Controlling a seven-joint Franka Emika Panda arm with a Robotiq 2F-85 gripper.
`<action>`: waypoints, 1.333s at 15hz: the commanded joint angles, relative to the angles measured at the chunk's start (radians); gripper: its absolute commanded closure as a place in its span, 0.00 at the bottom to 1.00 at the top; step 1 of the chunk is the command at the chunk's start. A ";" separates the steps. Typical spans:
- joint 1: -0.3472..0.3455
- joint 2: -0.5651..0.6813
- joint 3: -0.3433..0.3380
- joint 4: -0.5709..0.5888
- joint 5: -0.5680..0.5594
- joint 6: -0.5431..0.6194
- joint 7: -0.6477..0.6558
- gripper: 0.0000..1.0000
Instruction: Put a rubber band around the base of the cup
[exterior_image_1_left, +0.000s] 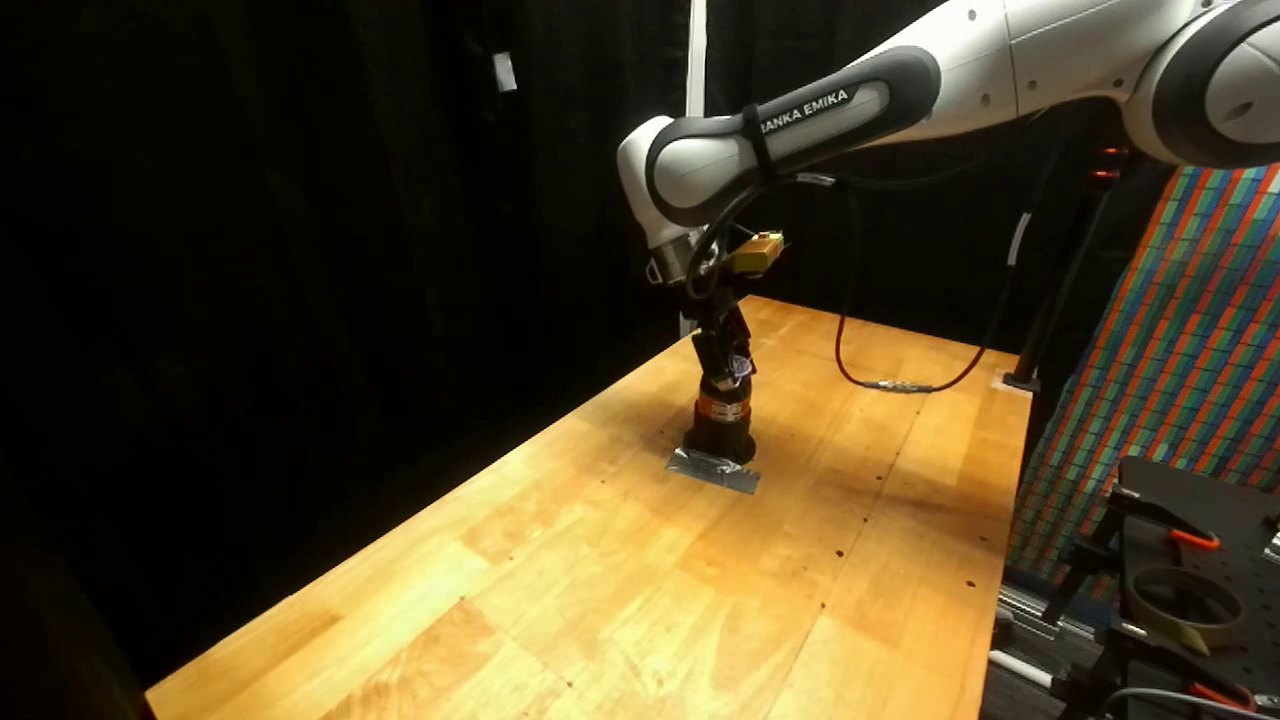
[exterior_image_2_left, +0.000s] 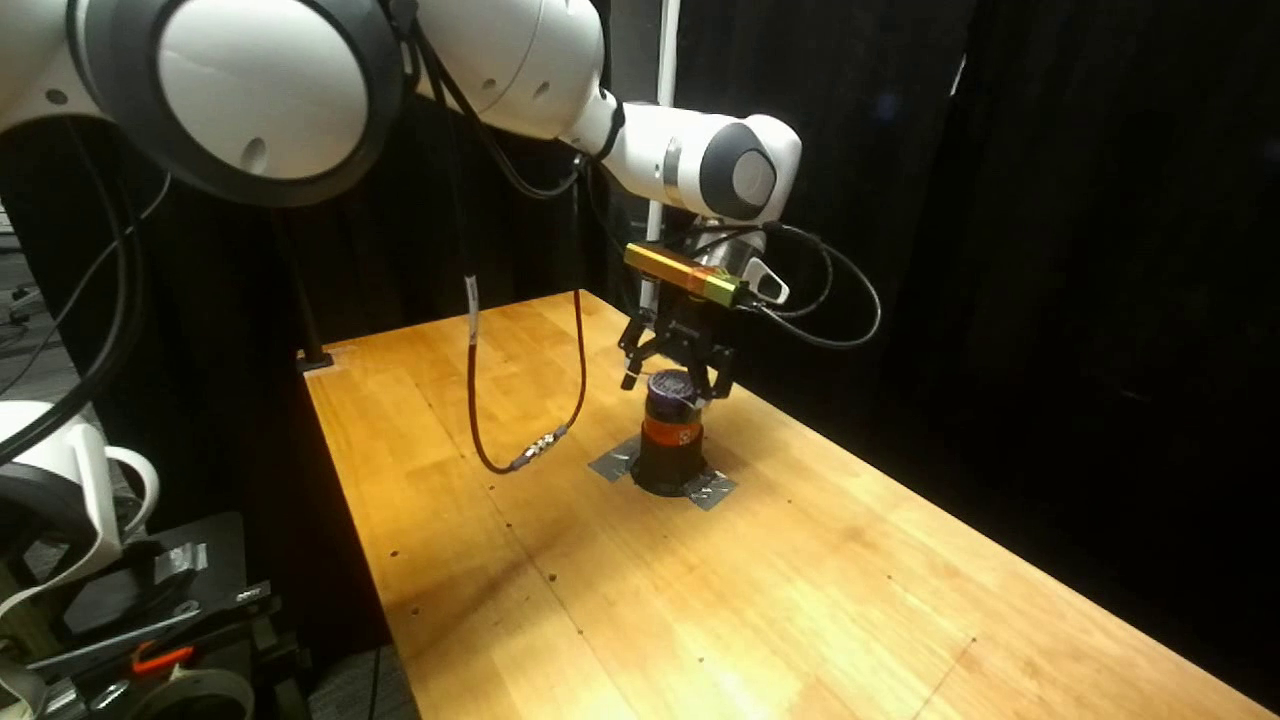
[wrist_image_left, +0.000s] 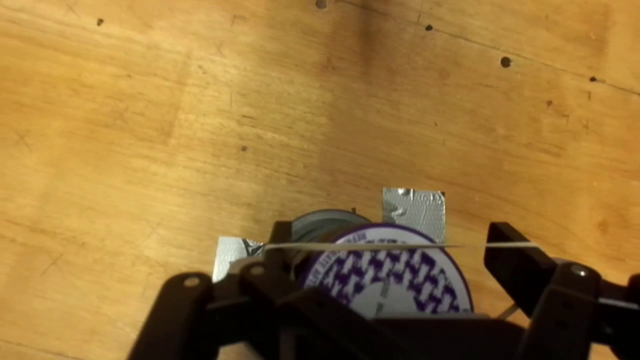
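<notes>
The small dark cup (exterior_image_1_left: 720, 438) with its orange-brown band stands upright on the wooden table; it also shows in an exterior view (exterior_image_2_left: 668, 462). In the wrist view its top (wrist_image_left: 395, 270) is a white and purple patterned disc, partly hidden by the gripper. My gripper (exterior_image_2_left: 676, 386) is open, pointing down, with its fingers on either side of the cup's top. A thin pale rubber band (wrist_image_left: 370, 246) is stretched between the two fingers and crosses over the disc in the wrist view. Part of the band is hidden behind the gripper. The band is not around the cup's base.
Grey tape pieces (exterior_image_2_left: 711, 489) lie on the table at the cup's foot, also in an exterior view (exterior_image_1_left: 714, 471). A cable loop (exterior_image_2_left: 540, 447) hangs from the arm near the cup. A dark cart with tools (exterior_image_1_left: 1190, 600) stands beside the table (exterior_image_1_left: 640, 620).
</notes>
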 joint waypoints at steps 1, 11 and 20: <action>0.005 -0.107 -0.006 -0.155 -0.016 0.002 0.020 0.00; -0.023 -0.364 -0.010 -0.609 -0.049 0.421 0.019 0.00; -0.012 -0.537 -0.037 -1.060 -0.178 1.135 0.070 0.26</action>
